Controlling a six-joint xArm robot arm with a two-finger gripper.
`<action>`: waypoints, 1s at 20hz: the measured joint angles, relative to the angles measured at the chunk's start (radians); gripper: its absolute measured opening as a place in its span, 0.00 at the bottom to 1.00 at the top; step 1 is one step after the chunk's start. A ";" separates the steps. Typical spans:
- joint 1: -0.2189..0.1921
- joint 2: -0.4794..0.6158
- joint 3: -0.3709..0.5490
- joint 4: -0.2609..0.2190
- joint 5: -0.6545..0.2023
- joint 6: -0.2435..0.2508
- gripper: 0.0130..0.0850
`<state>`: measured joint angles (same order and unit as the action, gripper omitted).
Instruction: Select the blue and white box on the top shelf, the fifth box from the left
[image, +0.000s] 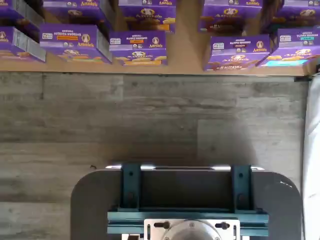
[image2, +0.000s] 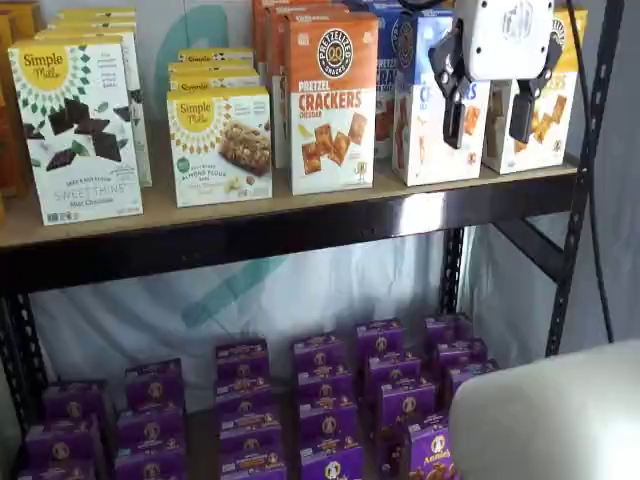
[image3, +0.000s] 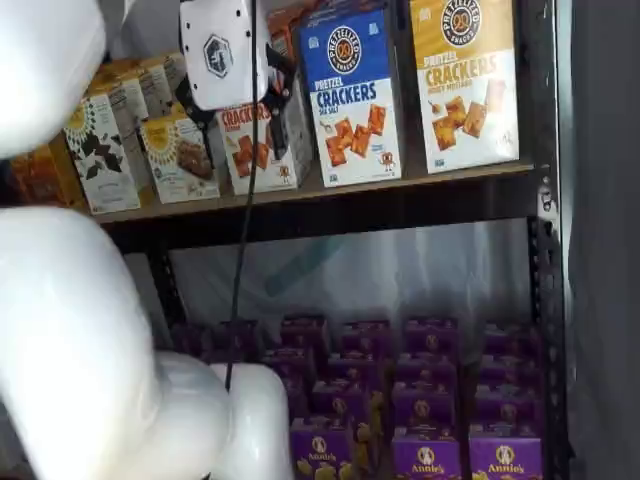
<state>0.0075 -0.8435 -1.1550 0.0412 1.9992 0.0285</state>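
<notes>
The blue and white box (image3: 350, 95) stands upright on the top shelf (image3: 330, 190), between an orange-topped box and a yellow-topped box. In a shelf view it (image2: 420, 125) is partly hidden behind my gripper (image2: 487, 135). The gripper hangs in front of the top shelf (image2: 300, 225), level with the boxes and apart from them. Its two black fingers are spread with a plain gap, and nothing is held. In a shelf view the gripper (image3: 232, 110) shows in front of the orange-topped box, to the left of the blue one. The wrist view shows part of the gripper but not the box.
An orange-topped box (image2: 330, 100), a yellow-topped box (image2: 545, 105) and Simple Mills boxes (image2: 75, 130) share the shelf. Small purple boxes (image2: 320, 390) fill the lower level and show in the wrist view (image: 137, 47). A black upright (image2: 585, 180) stands at the right. My white arm (image3: 70, 330) fills the foreground.
</notes>
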 joint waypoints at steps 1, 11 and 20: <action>0.000 -0.002 0.002 0.000 -0.004 0.000 1.00; 0.013 -0.010 0.011 -0.034 -0.052 -0.001 1.00; 0.014 0.101 -0.090 -0.084 -0.172 -0.010 1.00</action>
<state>0.0220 -0.7426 -1.2450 -0.0429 1.8275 0.0181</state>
